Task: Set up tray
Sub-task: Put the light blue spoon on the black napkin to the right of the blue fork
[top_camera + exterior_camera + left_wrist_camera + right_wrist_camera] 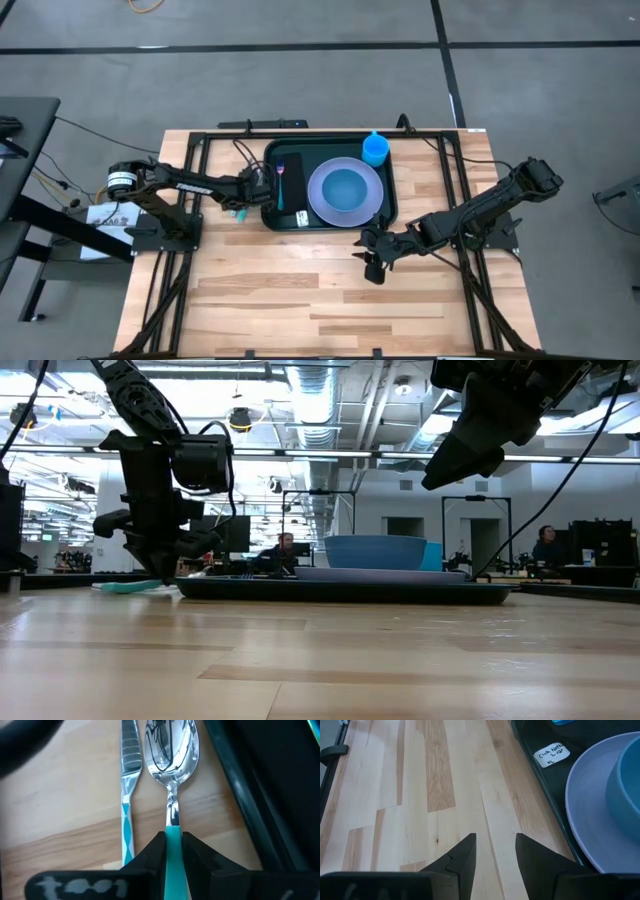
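Left gripper (pixel 173 851) fingers pinched together, arm stretched out low; right gripper (pixel 495 851) fingers apart.

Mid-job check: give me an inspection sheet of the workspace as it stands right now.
Surface: wooden table, bare planks in front.
Job's things: tray at the table's far middle, holding a lavender plate with a blue bowl on it, a blue cup, a fork on a black napkin, and a white label. Spoon is in the left gripper; knife lies on the wood beside the tray.
Clutter: nothing seen.
Grippers: left gripper shut on the spoon's teal handle; right gripper open, empty, above bare wood beside the tray.
Cables: black leads along the arms.
Surroundings: seated people at desks beyond.
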Controlling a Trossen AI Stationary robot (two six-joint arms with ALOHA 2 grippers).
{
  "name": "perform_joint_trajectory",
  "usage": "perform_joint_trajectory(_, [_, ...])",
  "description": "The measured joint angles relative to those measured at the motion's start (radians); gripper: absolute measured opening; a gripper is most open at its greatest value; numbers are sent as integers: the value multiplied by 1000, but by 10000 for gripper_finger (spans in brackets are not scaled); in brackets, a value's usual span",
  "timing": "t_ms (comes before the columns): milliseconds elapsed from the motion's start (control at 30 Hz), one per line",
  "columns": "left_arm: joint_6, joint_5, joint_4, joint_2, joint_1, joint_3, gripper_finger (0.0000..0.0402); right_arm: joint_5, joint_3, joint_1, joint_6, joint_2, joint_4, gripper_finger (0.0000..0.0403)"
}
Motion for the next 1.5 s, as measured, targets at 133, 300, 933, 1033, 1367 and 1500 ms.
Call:
perform_joint_trajectory(133, [-10,-31,-1,0,0,1,35,0,0,0,0,0,0,129])
perform_joint_trajectory(300, [-11,-94,-12,0,-8,38,35,0,0,0,0,0,0,129])
perform_joint_trajectory(933, [-4,85,-47,0,82,356,35,0,0,0,0,0,6,129])
perform_joint_trajectory(1033, [-55,82,-44,4,95,350,35,0,0,0,0,0,6,129])
perform_joint_trajectory(1367, [-163,63,187,136,68,345,35,-2,0,1,0,0,10,129])
perform_joint_trajectory(1500, [-163,49,256,171,52,345,35,-11,0,1,0,0,10,129])
